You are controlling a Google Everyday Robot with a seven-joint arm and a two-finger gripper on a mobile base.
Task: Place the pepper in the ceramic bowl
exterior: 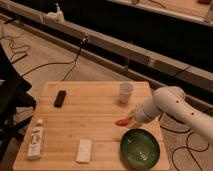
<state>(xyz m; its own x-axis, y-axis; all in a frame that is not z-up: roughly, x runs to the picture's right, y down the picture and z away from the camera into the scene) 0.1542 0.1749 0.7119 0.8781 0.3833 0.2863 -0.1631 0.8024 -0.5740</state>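
Observation:
The pepper (122, 121) is a small orange-red tapered item. It sticks out to the left of my gripper (131, 119), which is shut on its right end and holds it well above the wooden table (95, 120). The ceramic bowl (141, 148) is dark green and glossy with pale streaks. It stands at the table's front right, just below and right of the pepper. My white arm (175, 105) reaches in from the right.
A small white cup (126, 92) stands behind the gripper. A black remote (60, 98) lies at the back left, a white tube with a dark label (35, 141) at the front left, and a white block (84, 150) at the front middle. Cables run over the floor behind.

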